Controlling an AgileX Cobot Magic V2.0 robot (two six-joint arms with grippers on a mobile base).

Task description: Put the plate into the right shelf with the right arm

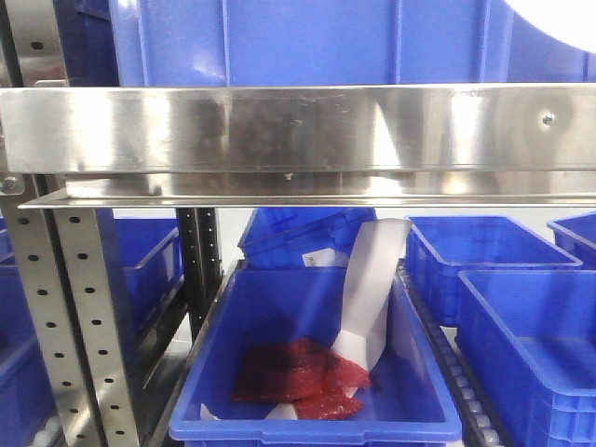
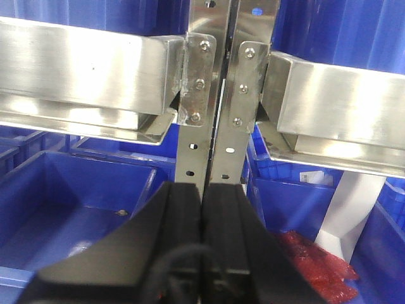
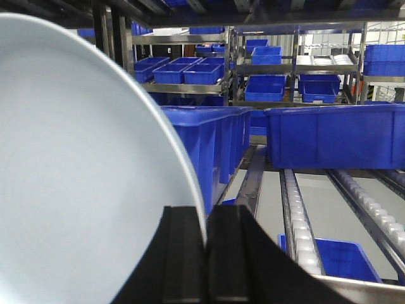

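So the plate [image 3: 82, 177] is gripped at its rim by the right gripper [image 3: 206, 253]. The two black fingers are closed narrow on the edge, one on each side of it. In the right wrist view the plate's plain glossy white face fills most of the left half of the picture. It's held in front of the right shelf [image 1: 279, 130], above a level with roller tracks [image 3: 297, 215], and a tall blue bin [image 3: 215, 145] is seen just beside its rim. Whether the plate's lower edge is touching anything can't be told, since it's cut off by the frame.

A bit of blurry white [image 1: 559, 17] is caught in the top right corner of the front view, above the wide flat steel rail. It's too cropped to be sure, but it looks like the same plate.

The left gripper [image 2: 202, 221] is seen with its fingers pressed together and nothing held between them. It's pointed at the perforated uprights [image 2: 212, 126], where two steel rails are bolted on.

Lower down in the front view, a blue crate [image 1: 307, 410] is found with some red packets [image 1: 298, 377] lying in it and a white bag [image 1: 372, 289] leaned up against its back wall. More blue bins are parked beside and behind it.
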